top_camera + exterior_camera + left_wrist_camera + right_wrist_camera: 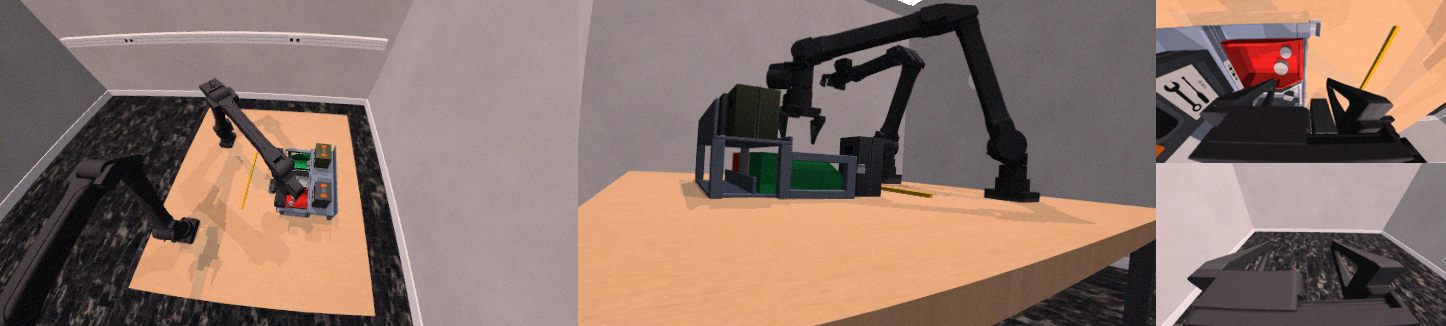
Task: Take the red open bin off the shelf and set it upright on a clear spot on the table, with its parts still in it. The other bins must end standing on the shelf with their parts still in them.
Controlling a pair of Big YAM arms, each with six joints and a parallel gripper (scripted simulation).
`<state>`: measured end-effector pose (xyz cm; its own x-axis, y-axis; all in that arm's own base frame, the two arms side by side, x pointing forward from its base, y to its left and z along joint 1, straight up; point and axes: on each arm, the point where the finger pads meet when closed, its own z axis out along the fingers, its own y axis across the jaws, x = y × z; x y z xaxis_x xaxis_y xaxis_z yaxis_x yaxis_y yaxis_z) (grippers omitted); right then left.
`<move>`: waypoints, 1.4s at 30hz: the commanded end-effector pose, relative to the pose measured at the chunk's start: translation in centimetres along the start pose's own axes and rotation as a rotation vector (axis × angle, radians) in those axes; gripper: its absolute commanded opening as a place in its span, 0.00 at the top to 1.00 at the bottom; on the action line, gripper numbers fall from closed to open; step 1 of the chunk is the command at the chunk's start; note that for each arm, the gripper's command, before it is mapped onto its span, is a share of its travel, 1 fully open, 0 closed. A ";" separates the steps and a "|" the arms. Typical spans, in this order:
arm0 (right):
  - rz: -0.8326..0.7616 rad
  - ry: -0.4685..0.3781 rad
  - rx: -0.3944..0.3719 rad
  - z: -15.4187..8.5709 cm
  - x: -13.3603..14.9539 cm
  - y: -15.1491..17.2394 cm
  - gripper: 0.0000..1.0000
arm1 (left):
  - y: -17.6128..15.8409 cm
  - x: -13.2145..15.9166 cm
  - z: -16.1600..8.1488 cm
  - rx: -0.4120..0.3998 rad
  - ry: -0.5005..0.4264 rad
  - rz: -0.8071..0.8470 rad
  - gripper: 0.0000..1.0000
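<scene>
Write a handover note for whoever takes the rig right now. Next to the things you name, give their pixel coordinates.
Left gripper [798, 140] [1301, 81]: open, nothing held, above the shelf [334, 180] [785, 175].
Right gripper [1301, 243]: open, nothing held, away from the shelf.
Red bin [301, 199] [1262, 60]: on the shelf's lower level, round parts inside.
Green bin [301, 161] [813, 175]: also lower level.
Done: no transfer.
Left: set red bin upright on table, parts inside.
</scene>
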<state>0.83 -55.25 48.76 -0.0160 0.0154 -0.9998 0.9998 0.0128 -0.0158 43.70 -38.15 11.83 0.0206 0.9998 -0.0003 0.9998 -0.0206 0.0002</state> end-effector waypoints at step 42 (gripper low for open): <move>0.016 -0.016 0.007 -0.8 -1.3 -0.6 0.00 | 0.3 -0.6 4.6 -0.007 -0.008 -0.004 0.10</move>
<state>0.83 -55.25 48.76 -0.0160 0.0154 -0.9998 0.9998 0.0128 -0.0158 44.03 -38.44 8.56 0.0207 0.9997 -0.0097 0.9997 -0.0206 0.0114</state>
